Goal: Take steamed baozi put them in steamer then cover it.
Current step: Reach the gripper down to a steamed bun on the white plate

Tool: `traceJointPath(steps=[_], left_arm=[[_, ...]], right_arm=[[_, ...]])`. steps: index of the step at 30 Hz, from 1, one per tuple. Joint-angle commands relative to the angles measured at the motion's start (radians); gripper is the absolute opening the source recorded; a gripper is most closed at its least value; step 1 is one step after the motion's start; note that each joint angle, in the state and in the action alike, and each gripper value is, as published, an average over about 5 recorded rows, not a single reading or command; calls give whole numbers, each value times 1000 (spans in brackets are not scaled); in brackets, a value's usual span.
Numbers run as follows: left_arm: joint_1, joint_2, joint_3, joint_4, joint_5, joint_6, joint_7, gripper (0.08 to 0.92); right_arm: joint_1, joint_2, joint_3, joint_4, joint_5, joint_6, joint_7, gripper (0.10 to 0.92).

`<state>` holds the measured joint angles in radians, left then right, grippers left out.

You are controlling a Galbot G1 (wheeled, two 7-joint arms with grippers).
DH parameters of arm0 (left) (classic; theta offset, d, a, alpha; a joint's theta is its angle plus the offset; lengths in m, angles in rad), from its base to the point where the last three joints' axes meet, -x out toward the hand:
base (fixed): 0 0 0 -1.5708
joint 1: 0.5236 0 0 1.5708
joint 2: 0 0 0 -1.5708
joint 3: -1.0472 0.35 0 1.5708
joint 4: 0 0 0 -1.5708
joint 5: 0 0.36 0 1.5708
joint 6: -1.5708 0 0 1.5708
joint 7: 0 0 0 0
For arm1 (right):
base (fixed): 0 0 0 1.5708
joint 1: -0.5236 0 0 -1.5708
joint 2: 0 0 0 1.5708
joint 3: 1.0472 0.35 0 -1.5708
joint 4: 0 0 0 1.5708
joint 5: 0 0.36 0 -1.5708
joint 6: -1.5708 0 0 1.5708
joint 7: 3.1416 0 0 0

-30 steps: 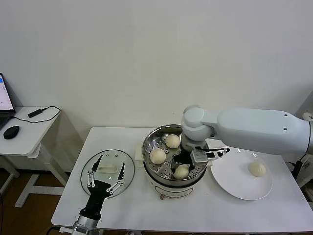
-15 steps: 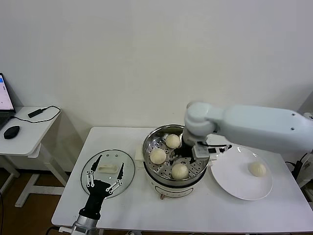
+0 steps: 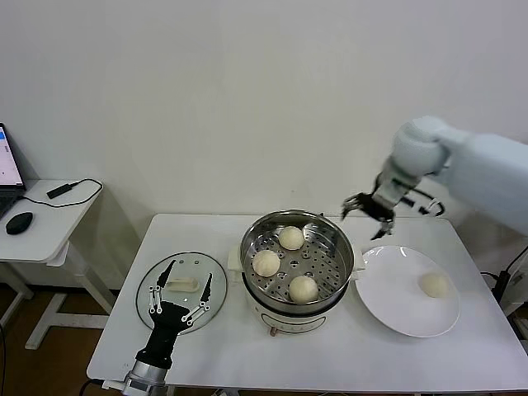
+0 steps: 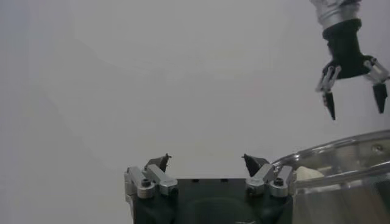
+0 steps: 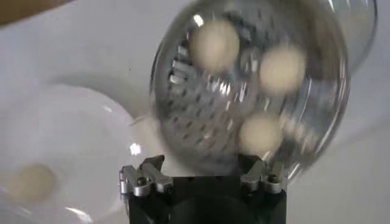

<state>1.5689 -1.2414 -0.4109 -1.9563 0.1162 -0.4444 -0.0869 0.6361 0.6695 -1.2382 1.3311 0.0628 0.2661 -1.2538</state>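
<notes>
The right gripper is raised in the air above the gap between the steamer and the plate; its fingers are spread wide and nothing is held or touched. The left gripper is poised over the glass lid at the table's left side, its fingers likewise spread wide and empty.

Four buns are counted. Three buns are seen lying apart on the perforated tray inside the steamer, and one bun is seen on the white plate to the steamer's right. Each is small, smooth, round and cream-white. The steamer is shiny steel, uncovered, on a white base.
</notes>
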Motion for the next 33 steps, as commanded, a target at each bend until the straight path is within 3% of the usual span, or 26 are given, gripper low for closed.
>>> traceJointPath(steps=[1, 10, 33], left_arm=[[-3, 3, 1, 3, 0, 2, 1, 823], [-5, 0, 7, 7, 13, 4, -2, 823], [3, -3, 9, 5, 10, 5, -5, 823]], right_arm=[[-127, -99, 13, -375, 127, -143, -38, 823], [-330, -100, 73, -481, 27, -121, 43, 823], [-572, -21, 254, -615, -46, -105, 145, 823]])
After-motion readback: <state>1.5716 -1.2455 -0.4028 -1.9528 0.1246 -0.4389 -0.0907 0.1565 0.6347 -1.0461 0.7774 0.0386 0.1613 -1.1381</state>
